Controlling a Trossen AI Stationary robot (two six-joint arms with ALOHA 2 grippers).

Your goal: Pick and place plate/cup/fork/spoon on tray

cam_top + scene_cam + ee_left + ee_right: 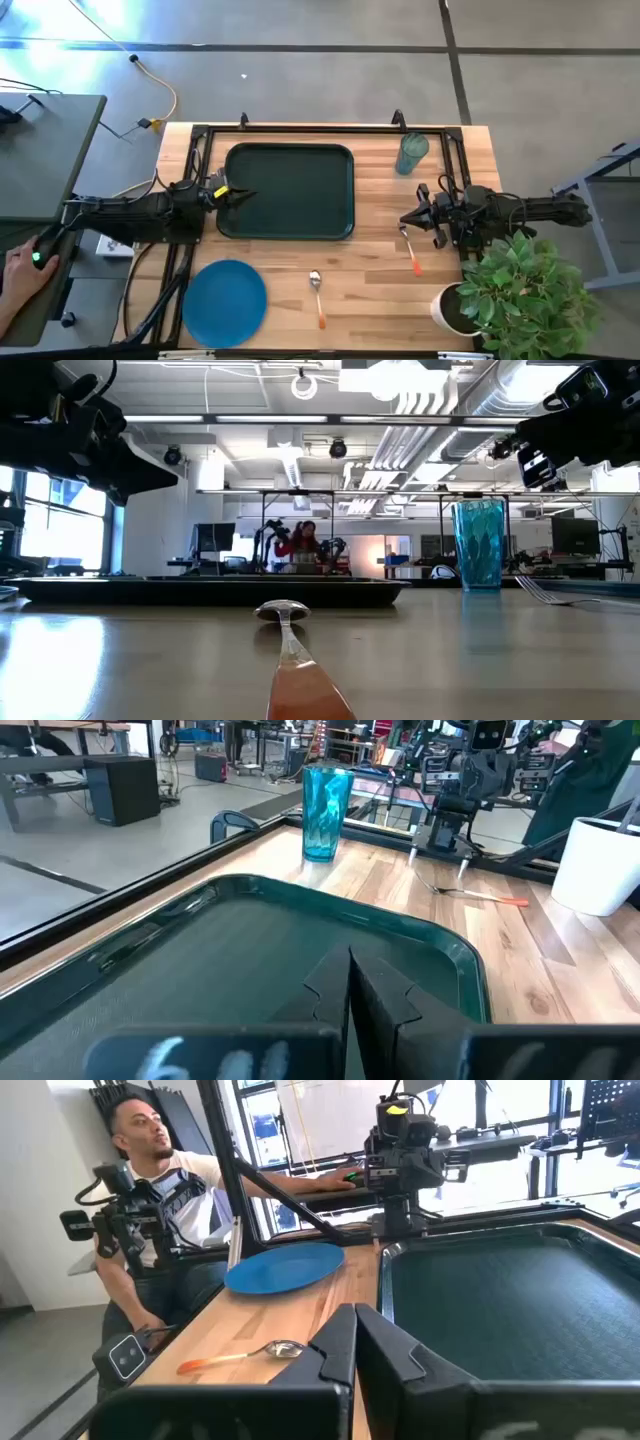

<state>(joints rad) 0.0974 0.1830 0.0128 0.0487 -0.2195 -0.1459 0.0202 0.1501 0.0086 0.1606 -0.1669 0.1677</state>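
Observation:
The dark green tray (290,190) lies at the table's far middle. The blue plate (224,300) lies flat at the near left. The teal cup (411,153) stands upright at the far right, and also shows in the left wrist view (326,800). The fork (410,248) lies on the table right of the tray, tines toward the far edge. The spoon (317,295) lies near the front middle, bowl toward the far edge. My left gripper (243,195) is shut and empty above the tray's left part. My right gripper (405,219) is shut and empty, raised just above the fork's head.
A white pot with a green plant (520,290) stands at the near right corner, close to my right arm. A black frame rail (320,128) runs along the table's far edge. A person sits left of the table, a hand (25,265) on a controller.

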